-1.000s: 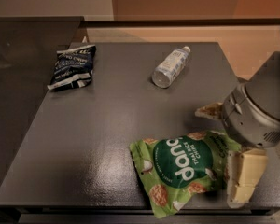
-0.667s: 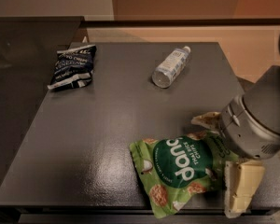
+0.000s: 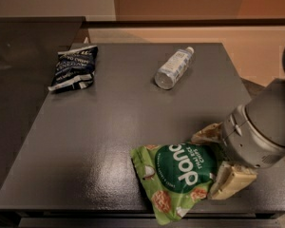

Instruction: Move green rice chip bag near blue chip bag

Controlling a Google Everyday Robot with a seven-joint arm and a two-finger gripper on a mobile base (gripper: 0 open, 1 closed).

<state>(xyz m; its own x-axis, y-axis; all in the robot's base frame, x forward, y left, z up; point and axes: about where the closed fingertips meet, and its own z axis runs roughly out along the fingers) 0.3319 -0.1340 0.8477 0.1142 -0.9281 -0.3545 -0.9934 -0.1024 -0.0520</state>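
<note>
A green rice chip bag (image 3: 180, 175) lies flat at the counter's (image 3: 109, 127) near edge, its right end between the spread fingers of the claw (image 3: 217, 159), well apart from the blue chip bag (image 3: 73, 68) at the far-left corner.

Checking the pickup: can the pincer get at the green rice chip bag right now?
Probably yes: the pincer sits open at the right edge of the green rice chip bag, one finger on either side, with the bag's right end between them.
</note>
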